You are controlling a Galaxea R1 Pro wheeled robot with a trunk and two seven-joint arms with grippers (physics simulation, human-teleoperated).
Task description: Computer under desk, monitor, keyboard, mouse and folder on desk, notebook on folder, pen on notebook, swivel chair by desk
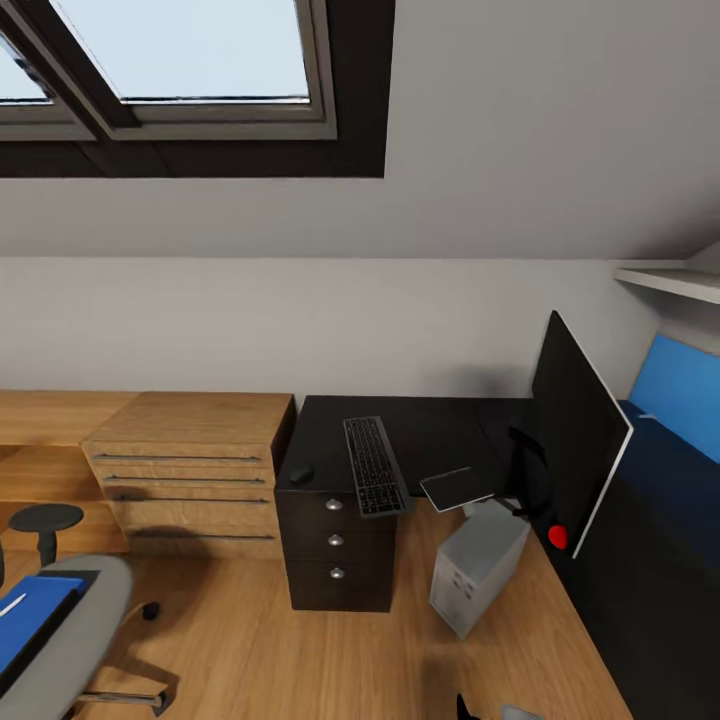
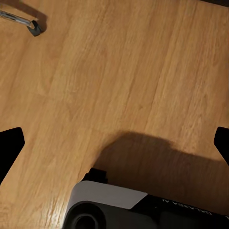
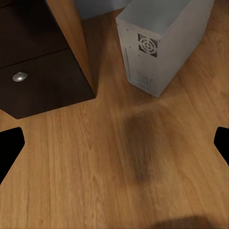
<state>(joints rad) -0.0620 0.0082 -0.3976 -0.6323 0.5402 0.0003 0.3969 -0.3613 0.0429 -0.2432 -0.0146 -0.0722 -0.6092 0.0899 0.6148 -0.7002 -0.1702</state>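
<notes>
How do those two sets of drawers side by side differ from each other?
The oak drawers are light wood with long bar handles; the dark drawer unit is near-black with round knobs. The oak drawers are wider, the dark drawer unit narrower, and it carries the keyboard and mouse. Both stand on the floor against the wall.

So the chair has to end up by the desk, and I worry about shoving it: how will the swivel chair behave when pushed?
The swivel chair will probably roll easily: it sits on casters on smooth wood floor. It may spin rather than travel straight. The blue folder lying on its seat could slide off.
</notes>
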